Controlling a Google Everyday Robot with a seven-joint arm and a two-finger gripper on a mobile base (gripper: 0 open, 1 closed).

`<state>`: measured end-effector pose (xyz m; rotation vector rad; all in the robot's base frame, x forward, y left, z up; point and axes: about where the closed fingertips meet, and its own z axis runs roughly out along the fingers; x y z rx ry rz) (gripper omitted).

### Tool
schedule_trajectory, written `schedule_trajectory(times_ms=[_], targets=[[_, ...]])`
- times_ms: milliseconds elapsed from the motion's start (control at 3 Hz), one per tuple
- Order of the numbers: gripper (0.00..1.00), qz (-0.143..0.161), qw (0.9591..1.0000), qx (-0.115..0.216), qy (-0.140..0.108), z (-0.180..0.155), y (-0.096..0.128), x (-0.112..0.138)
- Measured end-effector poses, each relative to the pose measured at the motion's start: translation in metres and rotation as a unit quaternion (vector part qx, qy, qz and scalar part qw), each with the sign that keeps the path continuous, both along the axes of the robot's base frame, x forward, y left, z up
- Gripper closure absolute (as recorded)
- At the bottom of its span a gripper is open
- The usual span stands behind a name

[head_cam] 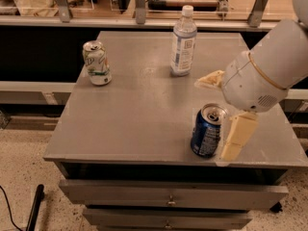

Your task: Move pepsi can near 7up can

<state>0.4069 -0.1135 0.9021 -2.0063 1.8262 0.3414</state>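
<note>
Pepsi can [207, 131] stands upright near the front right corner of the worktop [139, 114]. Gripper [215, 117] hangs at this can, fingers spread wide and clamped on nothing. One finger [238, 136] sits just beside the can's right side; the other points toward the bottle [183, 42], which stands capped near the back edge. 7up can [96, 62] stands upright near the left edge, well apart. Contents of all three cannot be determined.

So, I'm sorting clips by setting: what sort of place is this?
Probably an office or lab: a grey drawer cabinet, speckled floor, and metal railing behind. The robot's gripper hangs at the pepsi can, jaws open, near the front right edge.
</note>
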Motion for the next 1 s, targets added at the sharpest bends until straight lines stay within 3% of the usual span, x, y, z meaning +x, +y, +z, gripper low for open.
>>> schedule_trajectory(times_ms=[333,667,1000], targets=[[0.0,0.002,0.9999,-0.013,0.007,-0.0106,-0.001,-0.0007],[0.18,0.001,0.9999,-0.013,0.004,-0.008,-0.0004,-0.0015],[0.43,0.001,0.9999,-0.013,0.002,-0.0062,0.0002,-0.0021]])
